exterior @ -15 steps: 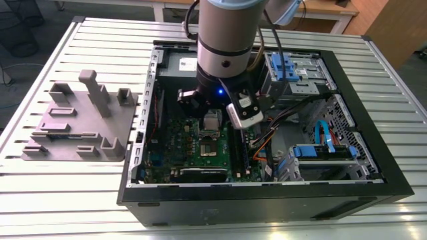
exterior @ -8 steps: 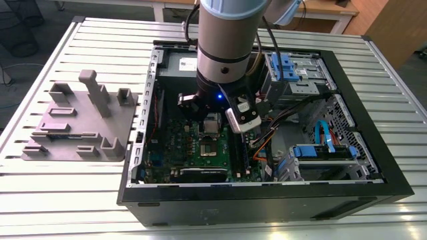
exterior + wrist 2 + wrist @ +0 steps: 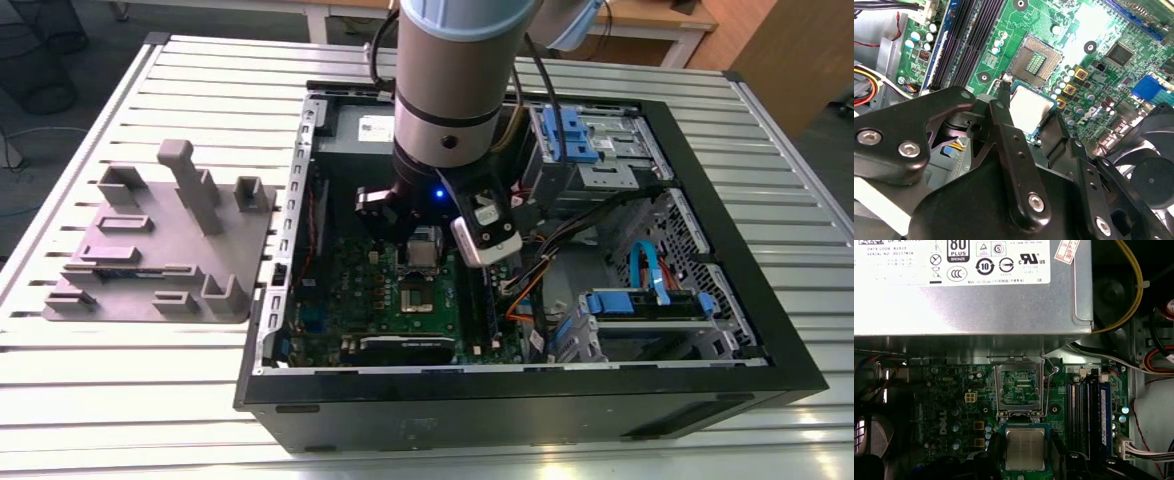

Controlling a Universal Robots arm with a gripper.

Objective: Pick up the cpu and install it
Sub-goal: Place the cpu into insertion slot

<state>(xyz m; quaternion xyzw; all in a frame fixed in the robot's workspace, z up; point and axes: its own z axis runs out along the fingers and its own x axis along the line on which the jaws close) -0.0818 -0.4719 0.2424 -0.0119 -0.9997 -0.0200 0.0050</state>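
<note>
Hovering just short of the open socket (image 3: pixel 1036 62), the gripper (image 3: pixel 1029 117) is pinching the cpu (image 3: pixel 1031 106) by its edges above the board (image 3: pixel 1104 30). A tilted or offset landing is likely risking bent socket pins; the thin edge hold is risking a slip.

Quantities: one cpu (image 3: pixel 1025 449), one open socket (image 3: pixel 1036 62), one motherboard (image 3: pixel 1024 27), one power supply (image 3: pixel 979 305), one computer case (image 3: pixel 534 402), one grey fixture plate (image 3: pixel 147 272), one robot arm (image 3: pixel 461 90)
</note>
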